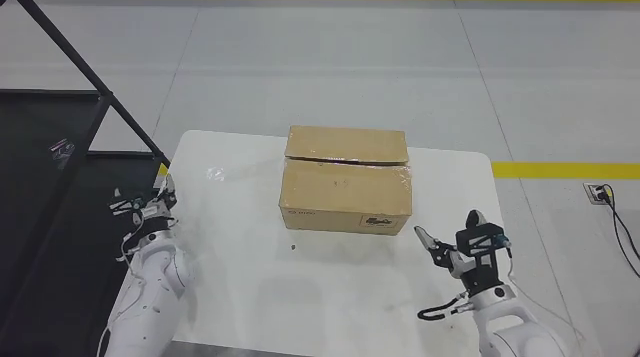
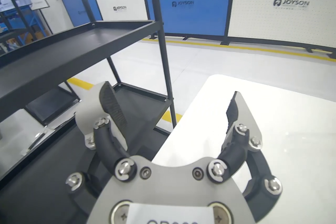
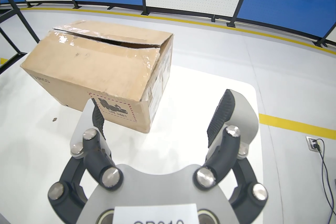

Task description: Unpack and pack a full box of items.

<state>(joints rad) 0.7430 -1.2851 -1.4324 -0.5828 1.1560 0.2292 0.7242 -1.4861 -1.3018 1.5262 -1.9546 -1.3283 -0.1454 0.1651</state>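
Closed cardboard box (image 3: 99, 70) mid-way across the table (image 1: 240, 287), top seam seemingly split. The left gripper (image 2: 170, 95) hangs spread and empty at the table's edge, and the right gripper (image 3: 160, 97) is spread and empty near a box corner. Risk: fingers skid on the glossy tape and shove the box.

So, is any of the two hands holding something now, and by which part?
Nothing is held. The left hand and the right hand are both open and empty; the brown cardboard box stands on the white table, apart from both.
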